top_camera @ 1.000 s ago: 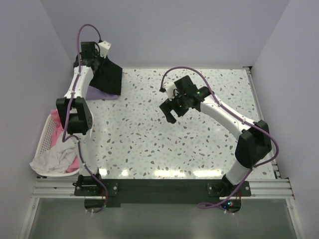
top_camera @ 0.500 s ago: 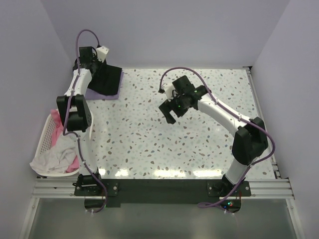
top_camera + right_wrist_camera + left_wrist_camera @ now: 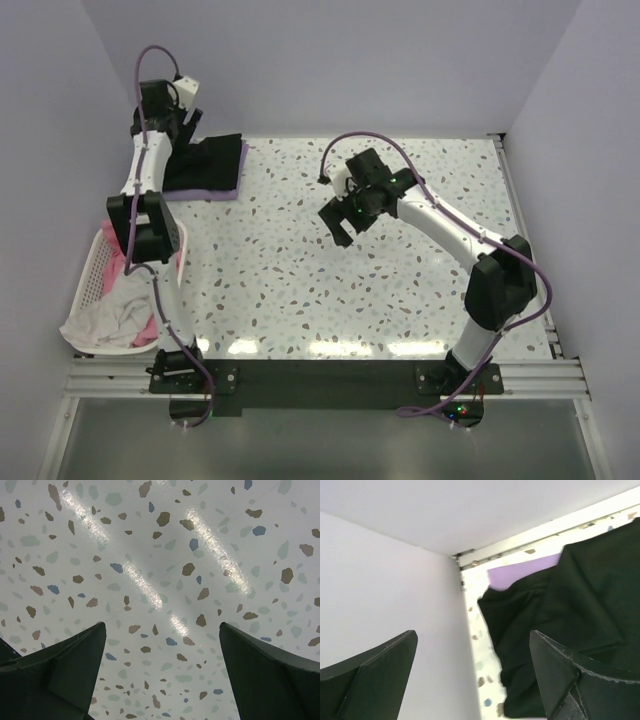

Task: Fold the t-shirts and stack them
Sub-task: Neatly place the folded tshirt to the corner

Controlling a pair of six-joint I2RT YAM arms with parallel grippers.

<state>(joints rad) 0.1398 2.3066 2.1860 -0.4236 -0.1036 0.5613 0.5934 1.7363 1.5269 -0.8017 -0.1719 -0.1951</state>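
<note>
A black t-shirt (image 3: 207, 160) lies folded and a little rumpled on top of a lavender t-shirt (image 3: 212, 191) in the table's far left corner. The left wrist view shows the same black t-shirt (image 3: 570, 610) with a strip of the lavender t-shirt (image 3: 520, 572) sticking out behind it. My left gripper (image 3: 180, 122) hangs open just above and behind the pile, by the wall, holding nothing (image 3: 472, 632). My right gripper (image 3: 340, 225) is open over bare table near the middle, and only the speckled surface shows between its fingers (image 3: 161, 625).
A white lattice basket (image 3: 92, 275) with white and pink cloth hanging over its rim stands at the table's left edge, beside the left arm. Walls close in the far and left sides right next to the pile. A metal rail (image 3: 520, 200) runs along the right edge.
My left gripper has opened and let go of the black t-shirt, which now lies flat on the lavender one. The left arm has drawn back toward the corner. The right arm barely moved.
</note>
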